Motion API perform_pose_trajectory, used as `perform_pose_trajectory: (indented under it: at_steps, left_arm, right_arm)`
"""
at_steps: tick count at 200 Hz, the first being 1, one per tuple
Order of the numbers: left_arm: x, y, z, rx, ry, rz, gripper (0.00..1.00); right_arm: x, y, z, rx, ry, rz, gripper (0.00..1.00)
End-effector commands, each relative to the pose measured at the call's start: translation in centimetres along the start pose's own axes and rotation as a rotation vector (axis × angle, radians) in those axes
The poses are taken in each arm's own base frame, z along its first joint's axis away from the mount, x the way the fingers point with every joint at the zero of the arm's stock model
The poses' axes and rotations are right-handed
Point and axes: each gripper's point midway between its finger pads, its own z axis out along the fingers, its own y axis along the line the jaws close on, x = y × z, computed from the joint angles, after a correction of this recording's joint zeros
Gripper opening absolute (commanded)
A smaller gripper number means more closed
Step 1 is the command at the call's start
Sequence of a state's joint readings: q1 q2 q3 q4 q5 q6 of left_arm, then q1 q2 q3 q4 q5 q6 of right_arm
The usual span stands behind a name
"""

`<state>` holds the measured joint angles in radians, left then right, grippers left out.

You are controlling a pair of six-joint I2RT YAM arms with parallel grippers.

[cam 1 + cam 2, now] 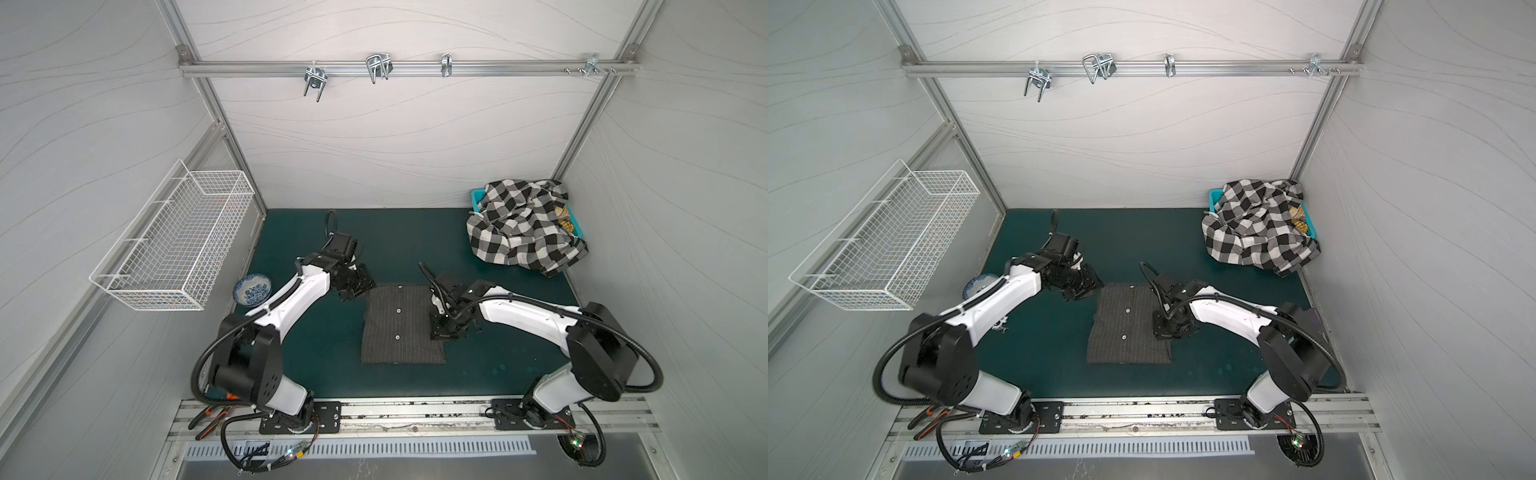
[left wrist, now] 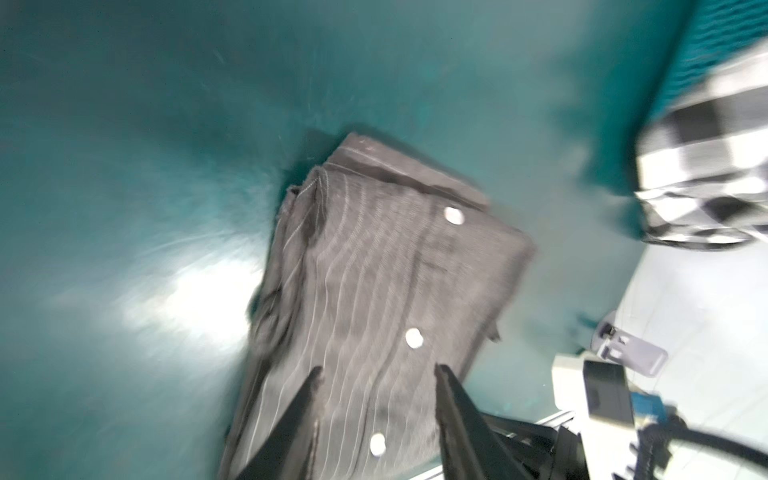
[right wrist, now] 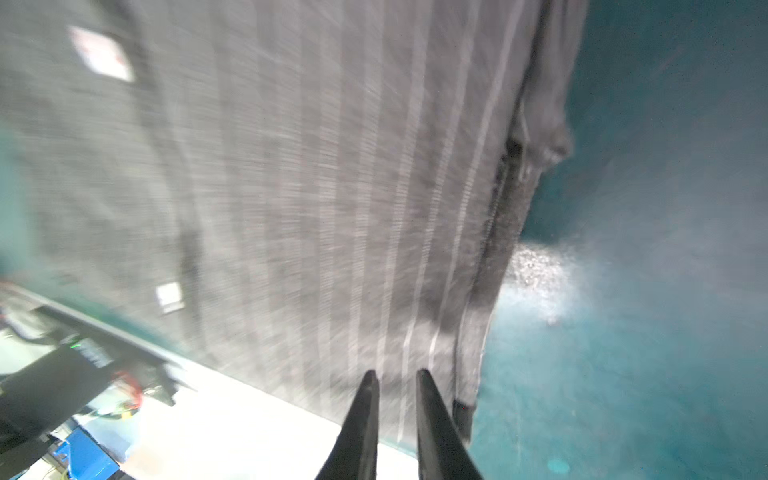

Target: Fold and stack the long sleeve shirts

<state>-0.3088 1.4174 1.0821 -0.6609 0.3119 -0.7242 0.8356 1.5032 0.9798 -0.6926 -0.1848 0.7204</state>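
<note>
1. The left arm (image 1: 286,303) reached forward and inward, wrist bent down; the left gripper (image 2: 379,369) had its jaws well apart.
2. The right arm (image 1: 528,311) reached inward, wrist bent down; the right gripper (image 3: 397,372) showed a narrow gap between its jaws.

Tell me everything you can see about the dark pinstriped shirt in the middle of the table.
The pinstriped shirt is dark charcoal woven cloth with thin pale stripes and three white buttons showing down its front. It lies folded into a flat, neat rectangle mid-table on the green mat. The right gripper is over its right edge, the left gripper, jaws apart, by its far left corner; neither visibly grips it.
</note>
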Motion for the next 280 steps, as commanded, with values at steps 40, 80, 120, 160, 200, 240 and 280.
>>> perform_pose_trajectory:
  at_steps: [40, 80, 120, 160, 200, 240, 280]
  left_arm:
    - [5.3, 7.7, -2.6, 0.075, 0.043, -0.208, 0.58]
    - [7.6, 9.4, -2.7, 0.053, 0.086, -0.214, 0.69]
    - [7.1, 10.3, -1.6, 0.014, 0.062, -0.214, 0.99]
    - [7.0, 11.4, 1.3, -0.031, 0.082, -0.247, 0.98]
    - [6.4, 11.3, 2.7, -0.006, 0.069, -0.276, 0.98]
    - [6.2, 10.9, 4.2, 0.037, 0.098, -0.297, 0.99]
    - [6.1, 11.0, 4.8, 0.035, 0.104, -0.304, 0.98]
  right_arm:
    - [-0.3, -0.9, -4.9, 0.028, -0.088, -0.02, 0.23]
    - [-1.5, -1.9, -6.0, -0.011, -0.115, 0.024, 0.24]
    - [-3.1, -2.3, -6.6, -0.058, -0.146, 0.076, 0.26]
    - [-4.9, -2.7, -5.3, -0.085, -0.128, 0.107, 0.26]
    - [-6.2, -2.0, -3.8, -0.102, -0.088, 0.094, 0.18]
    - [-7.0, -2.2, -1.8, -0.085, -0.047, 0.09, 0.13]
    - [-7.7, -2.6, 0.0, -0.056, -0.013, 0.071, 0.42]
